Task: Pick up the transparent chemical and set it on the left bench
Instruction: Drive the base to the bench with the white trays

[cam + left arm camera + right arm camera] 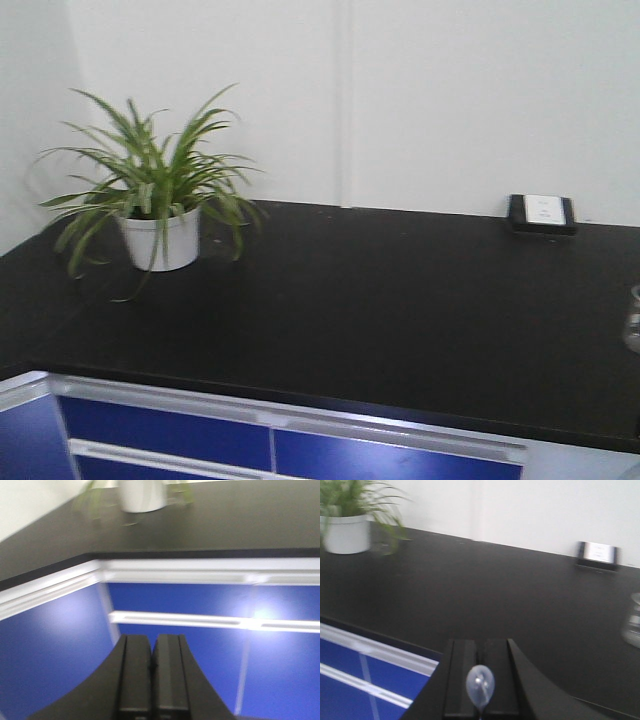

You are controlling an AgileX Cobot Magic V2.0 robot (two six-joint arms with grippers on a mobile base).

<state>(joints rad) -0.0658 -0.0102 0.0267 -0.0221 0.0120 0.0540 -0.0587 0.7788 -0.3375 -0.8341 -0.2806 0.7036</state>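
The beaker [632, 320] stands on the black worktop [380, 310] far to the right, about midway between the back and front edges. The picture border cuts it, and it is blurred, so I cannot tell what is inside. Well apart from it, the right claw [480, 645] hangs over the front edge. Its jaws are pressed together and grip nothing at the tips. A small clear bulb [480, 684] shows on the seam lower down, and I cannot tell what it is. The left claw [151, 641] is short of the front edge, before the blue drawers [175, 600], also fully closed and empty. A small black box [541, 213] lies at the back edge. A plant [160, 235] stands near the back left corner.
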